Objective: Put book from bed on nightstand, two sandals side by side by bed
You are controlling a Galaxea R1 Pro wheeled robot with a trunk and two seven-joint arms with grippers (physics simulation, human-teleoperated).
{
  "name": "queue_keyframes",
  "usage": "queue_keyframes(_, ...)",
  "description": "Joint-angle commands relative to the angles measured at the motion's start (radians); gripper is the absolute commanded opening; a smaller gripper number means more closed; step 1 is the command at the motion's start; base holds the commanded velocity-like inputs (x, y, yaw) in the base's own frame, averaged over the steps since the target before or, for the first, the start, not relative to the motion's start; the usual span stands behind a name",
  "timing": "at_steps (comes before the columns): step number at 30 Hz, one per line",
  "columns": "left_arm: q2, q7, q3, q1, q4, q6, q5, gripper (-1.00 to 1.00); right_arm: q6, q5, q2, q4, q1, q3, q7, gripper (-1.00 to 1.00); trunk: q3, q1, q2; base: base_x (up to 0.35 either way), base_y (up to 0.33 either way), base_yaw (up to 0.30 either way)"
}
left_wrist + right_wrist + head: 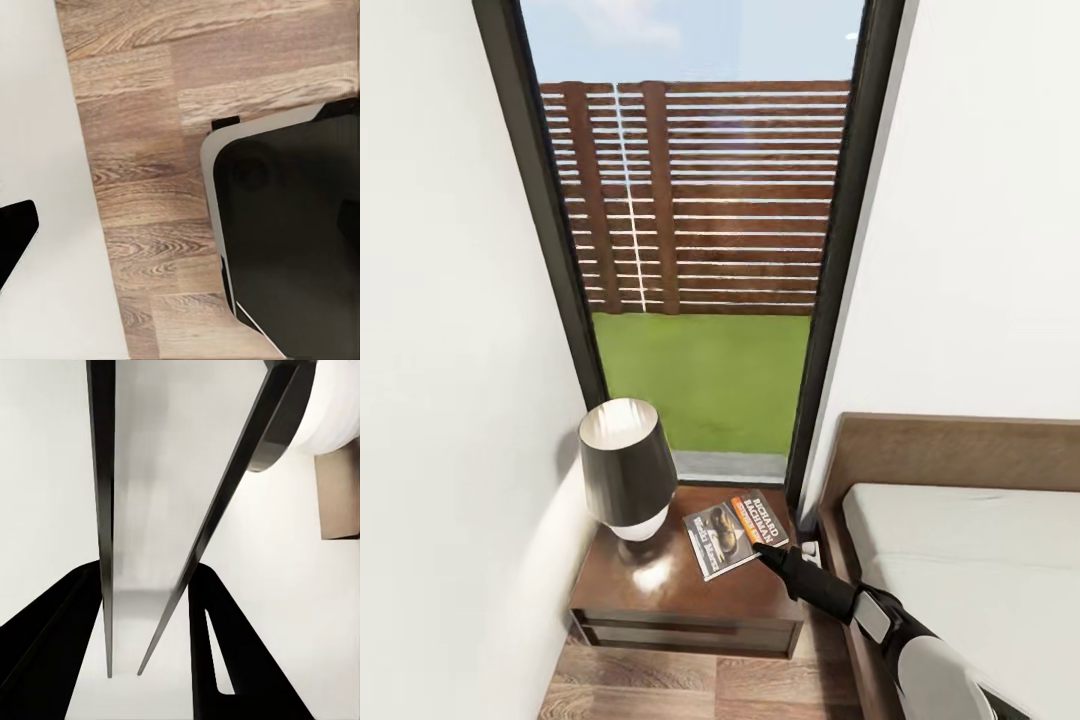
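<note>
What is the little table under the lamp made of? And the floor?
The nightstand looks like glossy dark reddish-brown wood: its top mirrors the lamp as a bright patch. The floor looks like matte brown wood planks, with grain lines and seams showing. Both are rendered, so that is only their look.

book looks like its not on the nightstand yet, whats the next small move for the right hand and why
Probably lower the right hand to set the book on the nightstand. The book is still in the air in front of the nightstand, with the hand's tips at its edge; the fingers hold it.

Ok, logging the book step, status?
Right tool at book's edge, gripping it. Book held between right fingers, not yet set down. Nothing blocking.
</note>
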Motion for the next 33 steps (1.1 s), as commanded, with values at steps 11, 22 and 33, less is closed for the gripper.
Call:
queue_keyframes(11, 0.004, 0.003, -0.009, -0.001, -0.054, -0.013, 0.01, 1.0, 0.009, -0.011, 0.0, -0.001, -0.001, 0.003, -0.001, -1.0, -0.002, 0.001, -0.002, 0.079, 0.0, 0.0)
queue_keyframes(22, 0.006, 0.003, -0.008, -0.007, -0.116, -0.016, 0.01, 1.0, 0.009, -0.011, -0.001, -0.001, -0.001, 0.003, -0.001, -1.0, -0.002, 0.001, -0.002, 0.009, 0.0, 0.0)
queue_keyframes(33, 0.008, 0.004, -0.005, -0.078, -0.124, -0.016, 0.011, 1.0, 0.009, -0.011, -0.001, -0.001, -0.001, 0.003, -0.002, -1.0, -0.002, 0.001, -0.002, 0.0, 0.0, 0.0)
